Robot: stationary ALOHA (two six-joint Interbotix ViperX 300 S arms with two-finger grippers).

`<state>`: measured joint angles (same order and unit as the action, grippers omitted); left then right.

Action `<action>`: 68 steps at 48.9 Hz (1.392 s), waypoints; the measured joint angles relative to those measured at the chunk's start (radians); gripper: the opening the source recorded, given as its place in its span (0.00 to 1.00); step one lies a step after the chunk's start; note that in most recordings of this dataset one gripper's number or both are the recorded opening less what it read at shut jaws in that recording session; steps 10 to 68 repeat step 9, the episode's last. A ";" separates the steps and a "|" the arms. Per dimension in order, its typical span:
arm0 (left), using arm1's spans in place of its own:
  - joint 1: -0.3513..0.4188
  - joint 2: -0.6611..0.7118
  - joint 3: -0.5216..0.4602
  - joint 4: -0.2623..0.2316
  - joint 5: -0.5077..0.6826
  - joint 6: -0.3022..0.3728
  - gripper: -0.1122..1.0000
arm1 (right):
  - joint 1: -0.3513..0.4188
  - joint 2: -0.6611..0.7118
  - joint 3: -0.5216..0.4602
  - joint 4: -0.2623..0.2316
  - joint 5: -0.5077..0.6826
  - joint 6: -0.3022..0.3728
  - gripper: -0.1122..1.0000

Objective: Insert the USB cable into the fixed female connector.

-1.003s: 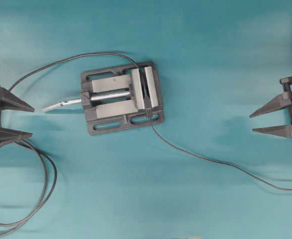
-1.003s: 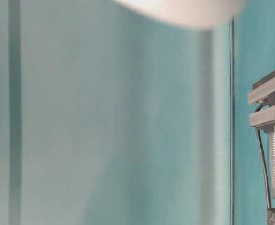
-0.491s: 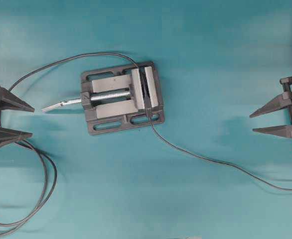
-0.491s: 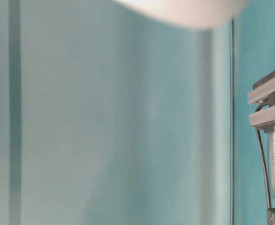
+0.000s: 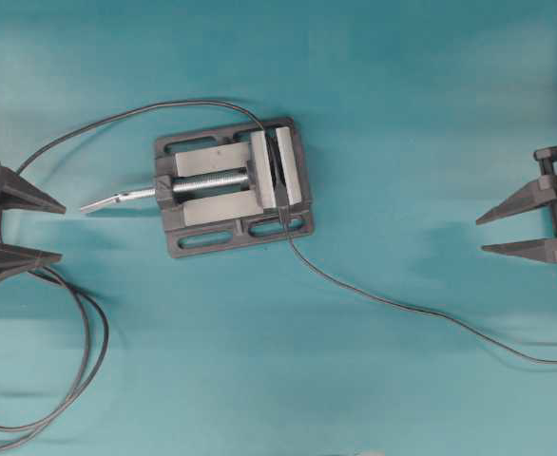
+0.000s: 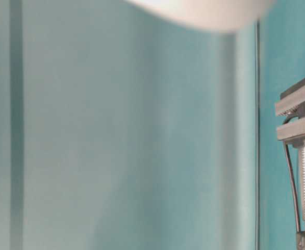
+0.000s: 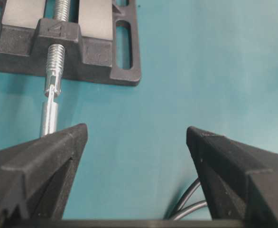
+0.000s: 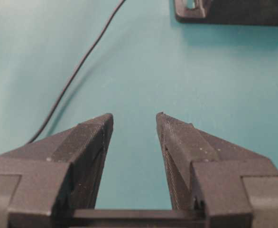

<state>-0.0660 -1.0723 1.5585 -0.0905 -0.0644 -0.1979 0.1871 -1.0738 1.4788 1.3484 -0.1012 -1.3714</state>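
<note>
Risk lies mostly in choosing the wrong strand: the doubled cable loops (image 5: 74, 380) sit just beside the left gripper (image 5: 62, 231), at its 5 o'clock, and grabbing them instead of the USB cable (image 5: 402, 306) would stall the insertion. A grasp far from the plug would likely leave the tip floppy and hard to align.

Both grippers hold nothing; the left is spread fully, the right gripper (image 5: 480, 236) parted moderately. The USB cable trails from the vise (image 5: 231, 185) toward 4 o'clock across the worktop (image 5: 402, 114), passing the right gripper at its 7 o'clock. Clamped in the vise, the fixed female connector (image 5: 277, 179) lies well apart from both grippers.
</note>
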 measured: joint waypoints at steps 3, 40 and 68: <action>0.000 0.000 0.000 0.000 0.000 0.000 1.00 | 0.000 0.000 0.000 0.000 0.000 0.000 0.52; 0.002 0.000 0.000 0.000 0.000 0.000 1.00 | 0.000 0.000 -0.002 0.000 0.000 0.000 0.52; 0.002 0.000 0.000 0.000 0.000 0.000 1.00 | 0.000 0.000 -0.002 0.000 0.000 0.000 0.52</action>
